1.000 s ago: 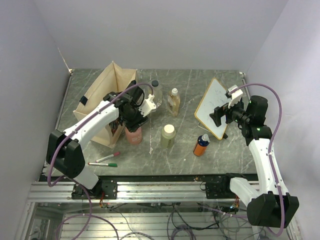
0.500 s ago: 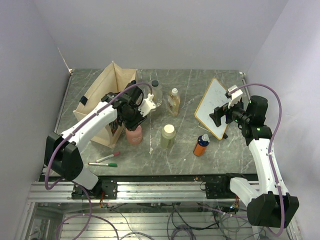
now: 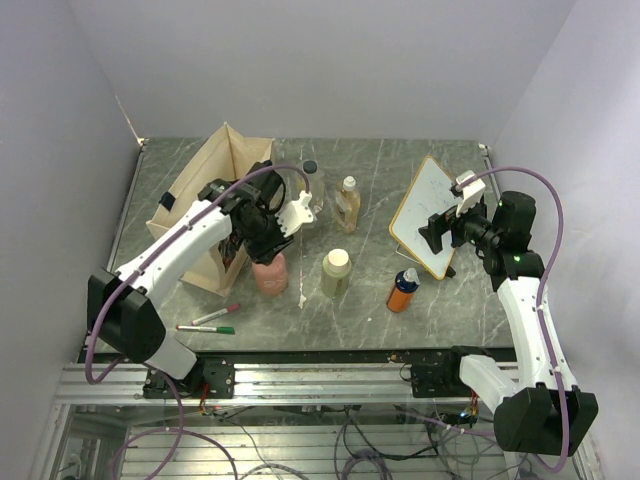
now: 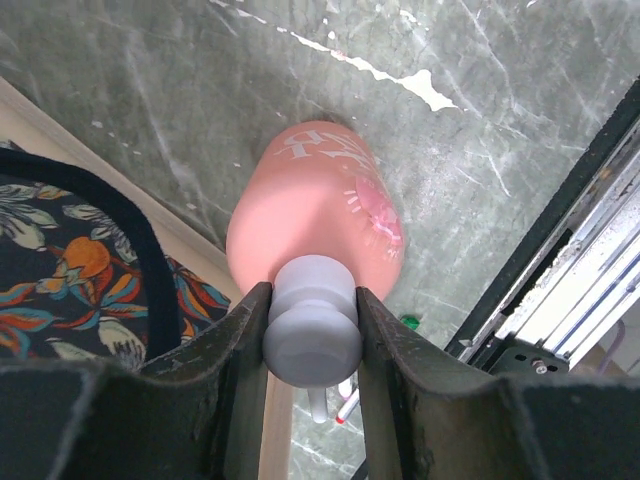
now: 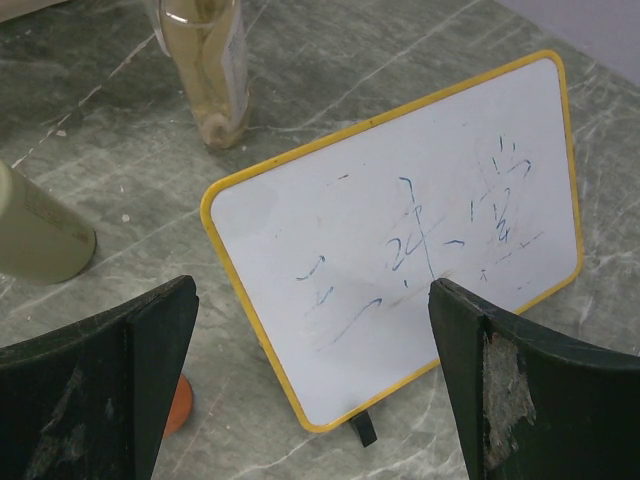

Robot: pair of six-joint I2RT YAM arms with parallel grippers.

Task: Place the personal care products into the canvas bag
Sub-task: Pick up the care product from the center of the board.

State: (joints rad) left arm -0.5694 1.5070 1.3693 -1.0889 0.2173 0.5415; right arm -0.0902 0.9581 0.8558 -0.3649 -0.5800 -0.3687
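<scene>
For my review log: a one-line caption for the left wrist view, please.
Left gripper shut on the white cap of the salmon-pink bottle, canvas bag at its side, grey table below.

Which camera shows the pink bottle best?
Left wrist: the pink bottle is large in mid-frame, white cap clamped in the left end effector. Top external shows it small, partly under the left arm. Right wrist misses it.

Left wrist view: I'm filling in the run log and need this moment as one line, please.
left gripper: shut on white cap of salmon-pink bottle | bottle: upright beside canvas bag, not in it | right gripper: open over whiteboard
</scene>
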